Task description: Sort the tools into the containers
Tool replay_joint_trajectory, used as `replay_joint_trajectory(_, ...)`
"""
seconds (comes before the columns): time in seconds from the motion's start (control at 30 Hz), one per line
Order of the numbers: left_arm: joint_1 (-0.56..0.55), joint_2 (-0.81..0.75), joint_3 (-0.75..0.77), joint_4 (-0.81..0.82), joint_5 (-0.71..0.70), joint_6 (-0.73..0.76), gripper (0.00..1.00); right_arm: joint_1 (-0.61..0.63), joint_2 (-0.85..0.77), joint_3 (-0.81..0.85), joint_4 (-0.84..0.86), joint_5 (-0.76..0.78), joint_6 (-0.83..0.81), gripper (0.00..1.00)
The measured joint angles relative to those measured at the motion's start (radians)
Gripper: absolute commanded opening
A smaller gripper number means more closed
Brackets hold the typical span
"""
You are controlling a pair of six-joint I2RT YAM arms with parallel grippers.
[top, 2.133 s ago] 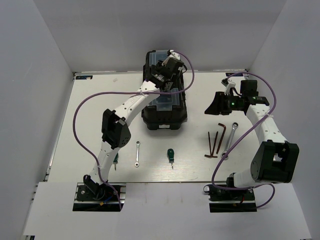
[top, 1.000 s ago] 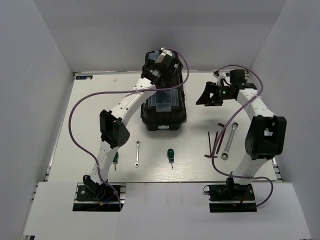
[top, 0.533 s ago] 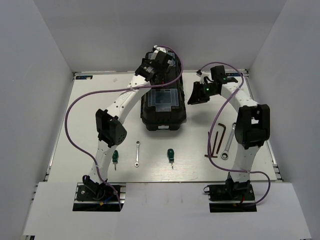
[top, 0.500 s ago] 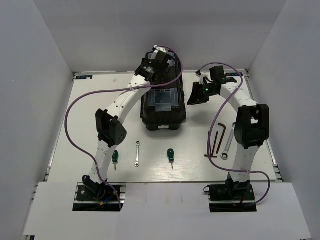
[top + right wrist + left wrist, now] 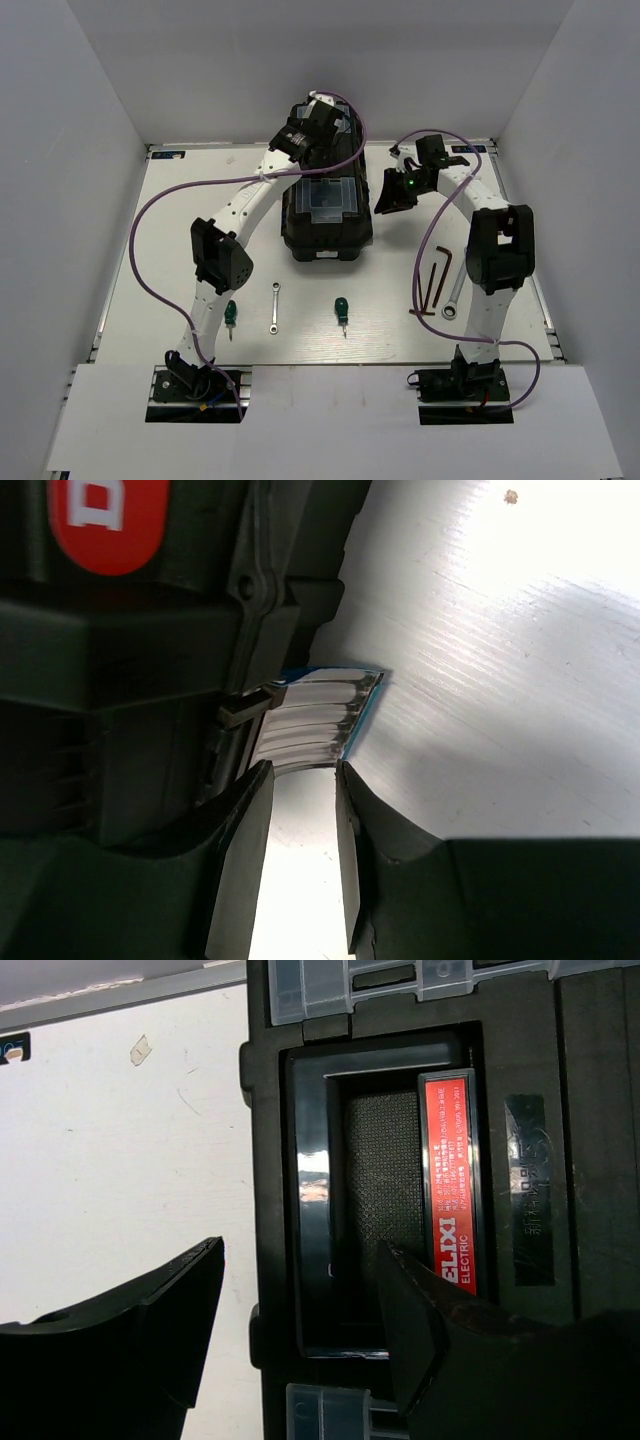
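The black toolbox [image 5: 328,215] stands at the back middle, its lid and clear-lidded bins [image 5: 325,195] closed. My left gripper [image 5: 308,135] hovers open over the lid; in the left wrist view its jaws [image 5: 300,1250] straddle one bar of the handle [image 5: 315,1190] beside the red label [image 5: 447,1180]. My right gripper [image 5: 392,193] is at the box's right side, its fingertips [image 5: 305,765] apart and empty, just short of a silvery, blue-edged piece by the box's foot. On the table lie two green screwdrivers [image 5: 231,315] [image 5: 341,308], a small wrench [image 5: 274,307], a larger wrench [image 5: 457,290] and dark hex keys [image 5: 432,282].
White walls close in the table [image 5: 180,230] on three sides. The left arm's purple cable [image 5: 150,240] loops over the left half. The right arm arches above the hex keys and the larger wrench.
My right gripper has swung left from the back right to the toolbox's side, and its jaws have narrowed but are still part open and empty. The left gripper stays over the lid.
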Motion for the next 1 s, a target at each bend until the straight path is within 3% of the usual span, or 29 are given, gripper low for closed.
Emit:
replay_joint_trajectory(0.57, 0.034, 0.000, -0.064, 0.037, 0.019, -0.075, 0.63, 0.008, 0.021, 0.015, -0.014, -0.002, -0.012, 0.40)
replay_joint_trajectory(0.67, 0.034, 0.000, -0.065, 0.038, 0.026, -0.076, 0.56, 0.008, 0.030, 0.031, -0.024, -0.008, -0.015, 0.40)
replay_joint_trajectory(0.7, 0.034, 0.000, -0.065, 0.040, 0.030, -0.079, 0.45, 0.009, 0.033, 0.035, -0.027, -0.012, -0.017, 0.40)
replay_joint_trajectory(0.8, 0.031, 0.001, -0.067, 0.040, 0.022, -0.073, 0.30, 0.011, 0.041, 0.042, -0.031, -0.024, -0.021, 0.40)
replay_joint_trajectory(1.0, 0.031, 0.000, -0.068, 0.040, 0.013, -0.058, 0.27, 0.018, 0.044, 0.045, -0.037, -0.032, -0.024, 0.40)
